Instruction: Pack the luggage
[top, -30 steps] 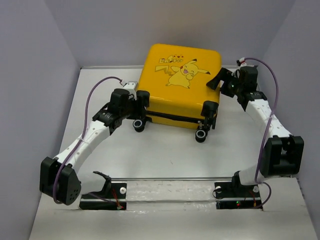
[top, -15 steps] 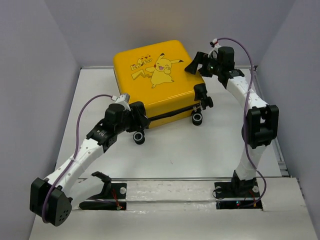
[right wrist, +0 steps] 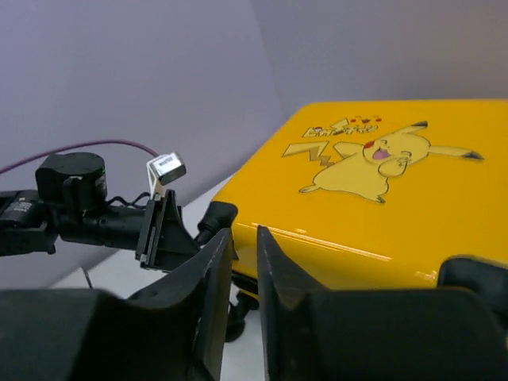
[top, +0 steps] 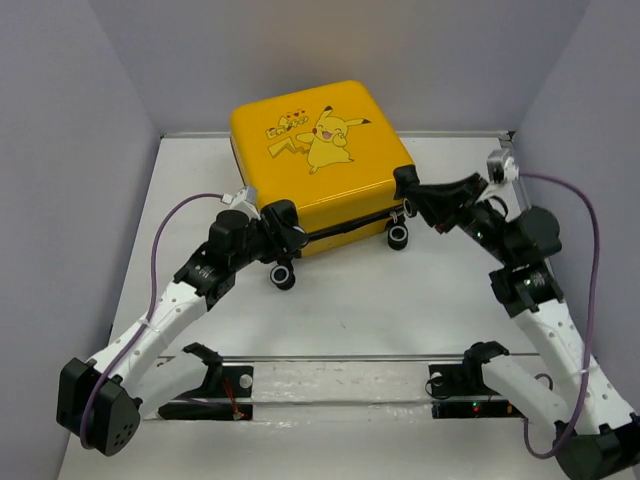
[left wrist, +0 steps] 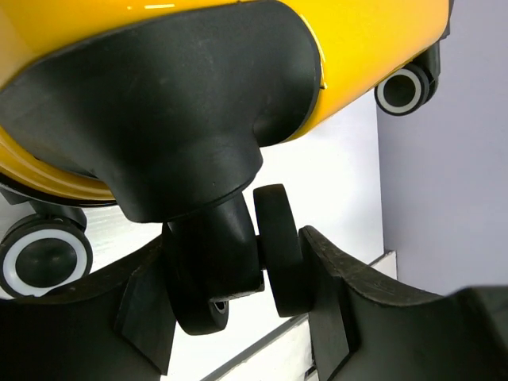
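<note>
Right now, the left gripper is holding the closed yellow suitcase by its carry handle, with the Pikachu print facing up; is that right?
Not quite: the left gripper holds the luggage by a black wheel, not a handle, as the left wrist view shows. It is closed, print up.

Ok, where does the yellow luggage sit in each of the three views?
Top external: luggage upper centre, print facing up.
Left wrist: luggage shell across the top, its caster between the left fingers.
Right wrist: luggage fills the right half, beyond the right fingers.
Shared landmark: the black wheel housing by the left fingers, in all three.
</note>
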Controlling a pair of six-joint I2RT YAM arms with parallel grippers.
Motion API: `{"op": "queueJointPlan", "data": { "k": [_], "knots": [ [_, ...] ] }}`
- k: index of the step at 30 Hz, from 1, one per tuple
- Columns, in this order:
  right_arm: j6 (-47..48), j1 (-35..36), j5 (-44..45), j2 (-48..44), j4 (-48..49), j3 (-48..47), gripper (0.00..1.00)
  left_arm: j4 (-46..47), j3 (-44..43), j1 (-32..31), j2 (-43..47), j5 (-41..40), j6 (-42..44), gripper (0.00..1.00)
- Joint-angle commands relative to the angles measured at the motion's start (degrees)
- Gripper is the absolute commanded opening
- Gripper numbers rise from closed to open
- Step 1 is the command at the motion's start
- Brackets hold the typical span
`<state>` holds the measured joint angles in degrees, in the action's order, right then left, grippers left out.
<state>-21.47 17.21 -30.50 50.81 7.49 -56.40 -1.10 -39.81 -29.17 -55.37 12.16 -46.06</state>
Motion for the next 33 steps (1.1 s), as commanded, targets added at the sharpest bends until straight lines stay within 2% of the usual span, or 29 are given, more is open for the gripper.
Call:
{"op": "queueJointPlan", "data": {
  "k": [1, 3, 5, 8, 12, 18, 23, 27, 33],
  "knots": [
    [-4.35, -0.69, 8.16, -5.26, 8.06, 24.55, 0.18, 17.81, -5.53, -1.77, 6.15, 6.30, 2.73, 0.06],
    [-6.29, -0.69, 10.10, -7.81, 12.54, 32.80, 0.17, 17.02, -6.15, -1.68, 6.33, 5.68, 2.65, 0.06],
    [-7.44, -0.69, 11.69, -6.87, 16.31, 36.00, 0.17, 16.92, -6.33, -1.68, 6.94, 5.07, 2.47, 0.06],
    [-8.06, -0.69, 14.77, 1.27, 22.99, 38.82, 0.37, 16.84, -6.68, -1.59, 8.35, 3.40, 2.12, 0.06],
    [-6.05, -0.69, 16.26, 8.59, 32.75, 38.47, 0.48, 15.96, -6.59, -1.59, 8.79, 3.92, 2.47, 0.06],
    [-2.97, -0.69, 17.67, 20.19, 48.56, 37.51, 0.49, 15.61, -3.96, -1.59, 8.97, 4.80, 3.17, 0.06],
    [0.02, -0.69, 17.93, 28.63, 57.00, 35.66, 0.51, 16.48, -1.68, -1.59, 9.84, 5.68, 2.03, 0.06],
    [1.61, -0.69, 16.44, 33.64, 61.06, 32.77, 0.51, 16.05, -0.18, -1.59, 11.42, 5.86, 2.03, 0.06],
    [3.36, -0.69, 18.72, 39.63, 67.05, 30.92, 0.49, 13.85, 1.23, -1.59, 13.18, 5.15, 3.08, 0.06]
  ]
}}
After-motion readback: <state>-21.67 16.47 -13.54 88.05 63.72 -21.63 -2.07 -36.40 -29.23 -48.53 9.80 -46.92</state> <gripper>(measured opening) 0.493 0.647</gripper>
